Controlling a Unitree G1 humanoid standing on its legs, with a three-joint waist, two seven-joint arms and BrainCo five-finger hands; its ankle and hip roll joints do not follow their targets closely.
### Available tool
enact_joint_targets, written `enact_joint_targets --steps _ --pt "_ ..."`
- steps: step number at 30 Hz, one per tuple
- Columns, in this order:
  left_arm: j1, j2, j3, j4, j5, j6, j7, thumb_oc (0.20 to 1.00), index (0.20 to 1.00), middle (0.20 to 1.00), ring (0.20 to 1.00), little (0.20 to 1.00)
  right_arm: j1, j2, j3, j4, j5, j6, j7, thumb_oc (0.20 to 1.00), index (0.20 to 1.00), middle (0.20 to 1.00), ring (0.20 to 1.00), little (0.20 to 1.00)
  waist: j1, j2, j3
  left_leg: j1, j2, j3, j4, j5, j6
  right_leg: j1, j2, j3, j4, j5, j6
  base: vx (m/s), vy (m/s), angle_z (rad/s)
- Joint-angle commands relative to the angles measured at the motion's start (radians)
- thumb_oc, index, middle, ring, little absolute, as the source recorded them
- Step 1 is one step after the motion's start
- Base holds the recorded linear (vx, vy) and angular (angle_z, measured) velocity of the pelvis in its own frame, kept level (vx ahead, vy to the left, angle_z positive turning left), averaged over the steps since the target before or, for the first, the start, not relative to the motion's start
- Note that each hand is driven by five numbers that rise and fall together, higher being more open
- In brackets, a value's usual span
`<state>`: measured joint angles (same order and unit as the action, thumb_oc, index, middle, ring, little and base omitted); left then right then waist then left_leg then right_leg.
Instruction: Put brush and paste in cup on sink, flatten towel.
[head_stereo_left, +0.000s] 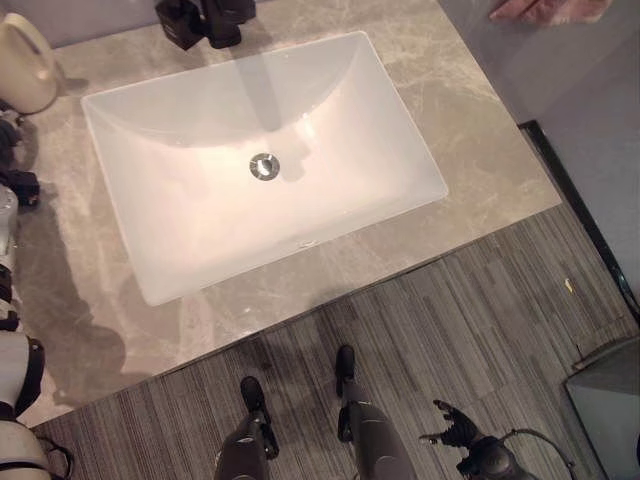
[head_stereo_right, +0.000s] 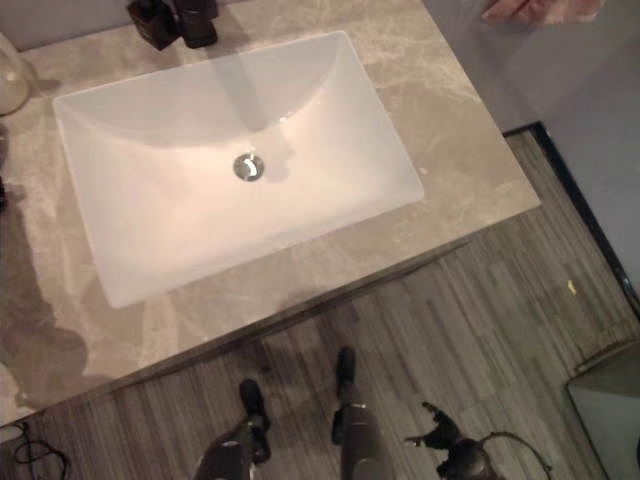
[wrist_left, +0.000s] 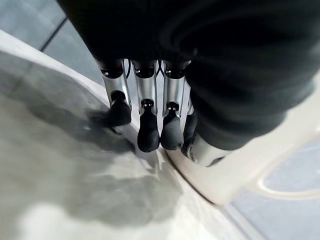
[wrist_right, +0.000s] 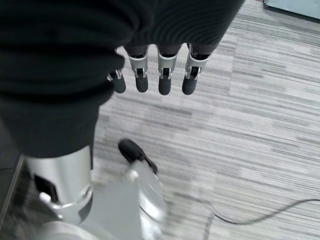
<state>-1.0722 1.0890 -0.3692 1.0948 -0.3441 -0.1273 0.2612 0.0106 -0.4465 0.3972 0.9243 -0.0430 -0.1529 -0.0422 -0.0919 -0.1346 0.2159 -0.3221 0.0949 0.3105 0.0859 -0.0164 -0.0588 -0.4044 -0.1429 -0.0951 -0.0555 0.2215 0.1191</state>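
1. The right hand (head_stereo_left: 456, 430) hangs low over the striped grey floor (head_stereo_left: 480, 300), nearest to the robot and well apart from the counter. Its fingers (wrist_right: 164, 75) are straight and loosely spread, pointing down, and they hold nothing.
2. A grey box (head_stereo_left: 608, 400) stands on the floor to the right of that hand, cut off by the picture's edge.
3. Next comes the front edge of the marble counter (head_stereo_left: 470, 150), with a white rectangular sink (head_stereo_left: 390, 190) set into it at a slant.
4. A round metal drain (head_stereo_left: 264, 166) sits in the middle of the sink's bottom.
5. The left hand (wrist_left: 147, 100) is at the far left end of the counter. Its fingers (wrist_left: 148, 135) are straight and close together, with the dark tips pointing down at the marble, at or just above it. They are just beside the cream cup (head_stereo_left: 25, 62), on the side away from its looped handle. I cannot tell whether the thumb touches the cup.
6. The cup stands on the counter beyond the sink's far left corner.
7. A black tap (head_stereo_left: 205, 20) stands behind the sink's far edge, near its middle.
8. Farthest off, the pink towel (head_stereo_left: 550, 9) hangs against a grey wall past the counter's right end, partly cut off by the picture's edge.
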Motion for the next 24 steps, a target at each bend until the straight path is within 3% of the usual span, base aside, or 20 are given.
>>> enact_joint_targets --steps 1,15,19,24 --pt "-0.102 0.035 -0.021 0.049 0.02 -0.017 0.016 0.2 0.2 0.2 0.2 0.2 0.013 -0.047 -0.006 0.022 0.028 -0.014 -0.006 1.0 1.0 1.0 1.0 1.0 -0.017 0.029 -0.022 -0.066 -0.022 -0.11 0.073 -0.025 0.021 0.139 -0.105 0.034 -0.028 0.173 0.143 0.0 0.0 0.0" --pt "-0.215 0.086 -0.112 0.114 0.127 0.004 0.06 0.2 0.2 0.2 0.2 0.2 0.039 -0.056 0.008 -0.075 0.047 -0.043 0.011 1.0 1.0 1.0 1.0 1.0 -0.025 0.011 -0.026 -0.14 -0.02 -0.128 0.084 -0.028 0.023 0.102 -0.1 0.011 -0.032 0.204 0.143 0.0 0.001 0.02" --pt "-0.219 0.124 -0.208 0.086 0.331 0.012 0.084 0.2 0.2 0.2 0.2 0.2 0.041 -0.077 0.01 -0.137 0.045 -0.069 0.013 1.0 1.0 1.0 1.0 1.0 -0.027 0.012 -0.026 -0.157 -0.022 -0.131 0.088 -0.029 0.024 0.093 -0.102 0.007 -0.032 0.218 0.143 0.0 0.013 0.04" --pt "-0.217 0.139 -0.247 0.1 0.442 0.038 0.116 0.2 0.2 0.2 0.2 0.2 0.047 -0.105 0.012 -0.203 0.038 -0.09 0.013 1.0 1.0 1.0 1.0 1.0 -0.026 0.01 -0.028 -0.17 -0.02 -0.132 0.098 -0.035 0.026 0.089 -0.101 0.007 -0.032 0.23 0.143 0.0 0.021 -0.06"
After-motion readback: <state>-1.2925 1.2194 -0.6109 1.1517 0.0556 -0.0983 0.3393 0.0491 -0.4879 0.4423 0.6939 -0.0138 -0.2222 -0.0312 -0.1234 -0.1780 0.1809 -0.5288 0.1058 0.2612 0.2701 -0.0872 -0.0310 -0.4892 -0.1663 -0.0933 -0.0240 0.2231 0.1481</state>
